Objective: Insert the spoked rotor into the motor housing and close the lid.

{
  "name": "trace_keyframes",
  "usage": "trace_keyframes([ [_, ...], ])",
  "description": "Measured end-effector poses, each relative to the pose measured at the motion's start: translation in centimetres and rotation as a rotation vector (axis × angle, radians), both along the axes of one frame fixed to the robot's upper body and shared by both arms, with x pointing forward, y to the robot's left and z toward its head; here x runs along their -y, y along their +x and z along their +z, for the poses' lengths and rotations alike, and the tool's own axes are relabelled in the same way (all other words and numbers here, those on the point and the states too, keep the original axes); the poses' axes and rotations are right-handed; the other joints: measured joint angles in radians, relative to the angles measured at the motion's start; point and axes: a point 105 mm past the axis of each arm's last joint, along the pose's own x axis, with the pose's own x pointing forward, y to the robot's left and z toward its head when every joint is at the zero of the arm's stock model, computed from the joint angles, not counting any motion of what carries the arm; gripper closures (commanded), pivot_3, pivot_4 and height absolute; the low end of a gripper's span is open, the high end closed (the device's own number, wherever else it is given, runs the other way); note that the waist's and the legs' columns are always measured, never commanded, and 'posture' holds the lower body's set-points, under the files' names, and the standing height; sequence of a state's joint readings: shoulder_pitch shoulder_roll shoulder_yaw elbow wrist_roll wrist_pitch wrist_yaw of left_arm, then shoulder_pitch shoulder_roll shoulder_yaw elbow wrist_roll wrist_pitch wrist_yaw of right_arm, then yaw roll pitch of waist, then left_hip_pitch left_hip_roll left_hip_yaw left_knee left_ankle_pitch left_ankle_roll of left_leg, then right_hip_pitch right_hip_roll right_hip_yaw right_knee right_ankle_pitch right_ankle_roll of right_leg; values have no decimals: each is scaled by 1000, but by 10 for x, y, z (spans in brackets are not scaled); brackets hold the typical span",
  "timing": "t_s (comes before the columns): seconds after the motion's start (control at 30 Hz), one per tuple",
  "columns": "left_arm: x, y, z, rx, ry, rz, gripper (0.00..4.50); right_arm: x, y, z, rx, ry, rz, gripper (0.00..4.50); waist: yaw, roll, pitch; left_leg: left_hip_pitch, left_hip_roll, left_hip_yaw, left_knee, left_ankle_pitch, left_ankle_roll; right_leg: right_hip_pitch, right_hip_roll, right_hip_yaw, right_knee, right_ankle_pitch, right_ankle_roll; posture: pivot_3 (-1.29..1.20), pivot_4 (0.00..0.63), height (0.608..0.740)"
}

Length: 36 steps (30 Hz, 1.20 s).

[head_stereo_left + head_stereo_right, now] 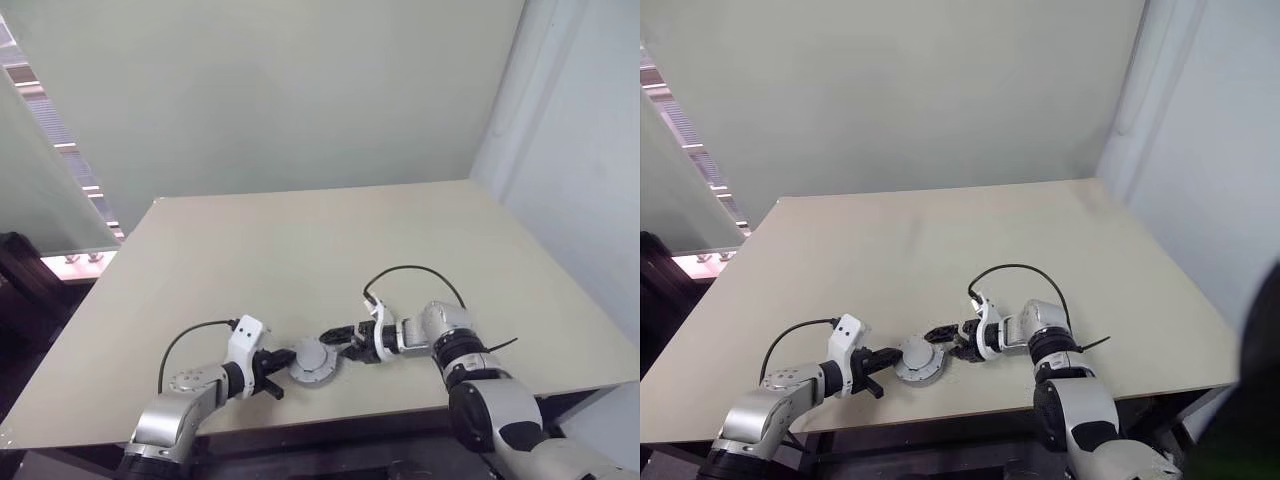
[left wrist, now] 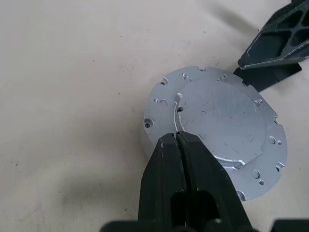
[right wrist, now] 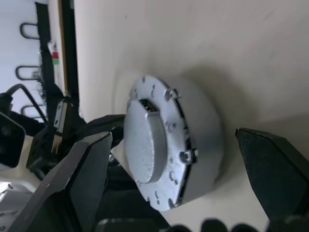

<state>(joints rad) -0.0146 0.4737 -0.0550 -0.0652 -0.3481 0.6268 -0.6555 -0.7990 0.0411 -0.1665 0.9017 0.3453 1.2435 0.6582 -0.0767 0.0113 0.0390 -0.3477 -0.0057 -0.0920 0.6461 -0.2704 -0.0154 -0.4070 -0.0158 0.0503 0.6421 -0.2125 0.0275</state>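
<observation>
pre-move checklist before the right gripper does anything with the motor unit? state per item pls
1. Round silvery metal motor housing sits flat on the beige table: ok.
2. Flat silvery lid is on top of the housing: ok; fully seated: cannot tell.
3. Spoked rotor is inside: cannot tell, the lid covers it.
4. Left gripper is shut, fingertips against the housing rim: ok.
5. Right gripper is open, both fingers on the right side of the housing, not touching it: ok.
6. Table around the housing is free of loose parts: ok.
</observation>
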Motion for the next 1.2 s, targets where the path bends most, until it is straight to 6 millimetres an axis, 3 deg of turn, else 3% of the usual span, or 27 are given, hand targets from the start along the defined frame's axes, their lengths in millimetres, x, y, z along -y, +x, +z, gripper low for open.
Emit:
trace_keyframes([
  [0.3, -2, 0, 0, 1, 2, 8, 4500, -8, -15, -1, -27, 26, 42, 15, -5, 0, 0, 0, 0, 0, -1, 0, 0, 0, 0, 0, 0, 0, 0, 0, 0, 740],
  [0.4, -2, 0, 0, 1, 4, 11, 4500, -9, -18, -2, -40, 21, 47, 636, -6, 0, 0, 0, 0, 0, -1, 0, 0, 0, 0, 0, 0, 0, 0, 0, 0, 740],
  [0.53, -3, 0, 0, 2, 7, 16, 4500, -11, -27, -8, -82, 27, 50, 2021, -9, 0, 0, 0, 0, 0, -1, 0, 0, -1, 0, 0, 0, 0, 0, 0, 0, 740],
  [0.7, -11, 0, -2, -5, 28, 43, 4500, -13, -26, -2, -90, 79, 37, 3233, -19, 0, 0, 1, 1, -1, -1, 0, 0, 1, 0, -1, 0, 0, 0, 0, 0, 740],
  [1.07, -11, 0, -1, -6, 18, 51, 4500, -13, -27, -4, -102, 84, 24, 3260, -21, 1, 0, 1, 1, -1, -1, 0, 0, 1, 0, -1, 1, 0, 0, 0, 0, 740],
  [1.2, -18, 1, 0, -16, -6, 90, 3642, -13, -27, -4, -104, 89, 15, 3260, -22, 1, 0, 1, 1, -1, -1, 0, 0, 0, 1, -1, 1, 0, 0, 0, 0, 740],
])
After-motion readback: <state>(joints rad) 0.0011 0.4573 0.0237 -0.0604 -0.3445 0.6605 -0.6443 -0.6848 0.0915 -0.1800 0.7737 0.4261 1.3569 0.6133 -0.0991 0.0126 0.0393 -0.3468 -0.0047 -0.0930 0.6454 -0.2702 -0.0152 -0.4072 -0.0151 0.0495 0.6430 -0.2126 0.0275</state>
